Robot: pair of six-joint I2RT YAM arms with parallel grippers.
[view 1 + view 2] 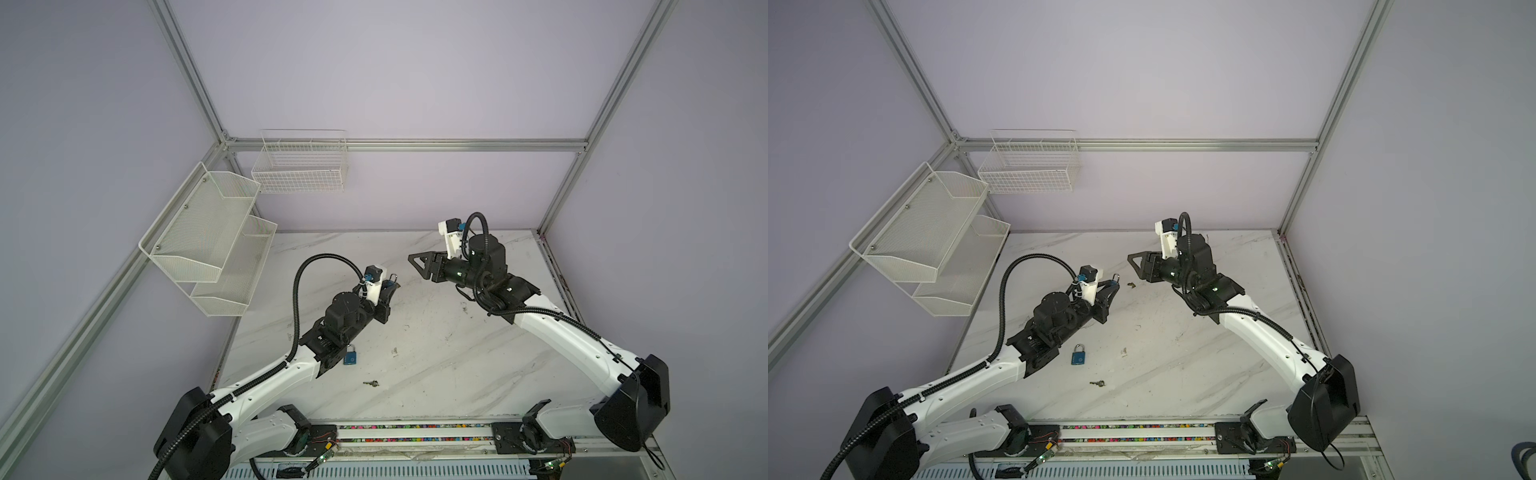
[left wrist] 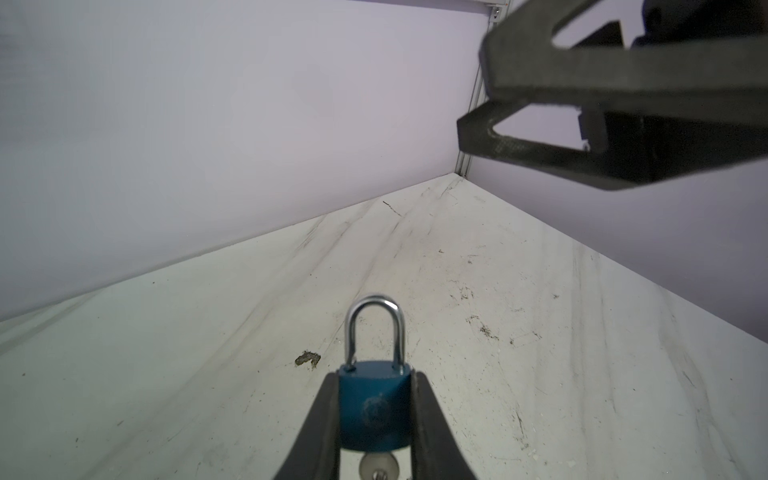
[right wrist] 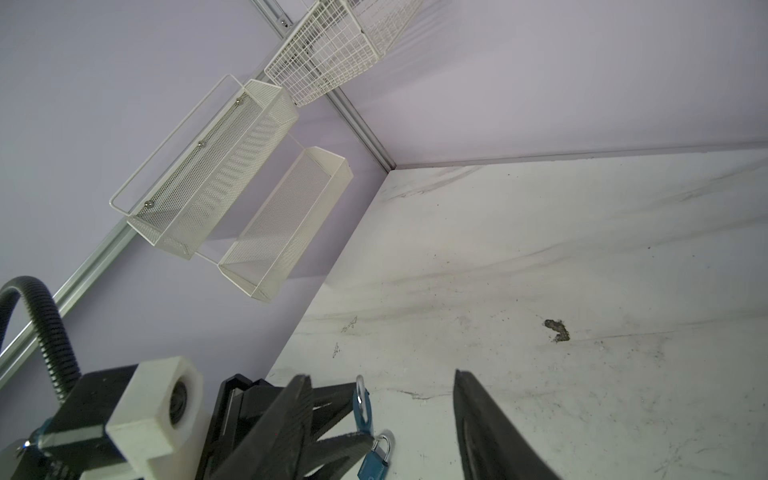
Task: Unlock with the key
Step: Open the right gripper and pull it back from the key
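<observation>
1. The left gripper (image 2: 374,376) is clenched on a blue padlock (image 2: 374,411). Its two fingers (image 2: 320,419) press the sides of the lock body, and the steel shackle sticks out past the tips.
2. Both shackle legs meet the top of the body.
3. In both top views the left gripper (image 1: 392,286) holds this blue padlock (image 1: 1115,277) above the tabletop (image 1: 457,374). It is about midway between the side edges and nearer the far edge than the front one.
4. Under the lock body in the left wrist view sits a pale round shape (image 2: 380,467). It may be a key head in the keyhole, but it is too blurred to be sure.
5. The right gripper (image 1: 415,259) hangs in the air just beside the left one and does not touch it. Its jaws are spread, with nothing between them (image 3: 381,374).
6. A second padlock (image 1: 1077,355), also blue, lies flat on the tabletop beside the left forearm, left of centre.
7. A loose key (image 1: 371,383) lies on the tabletop between that second padlock and the front edge, apart from both grippers.
8. A dark smudge (image 3: 557,330) marks the tabletop near the two grippers.
</observation>
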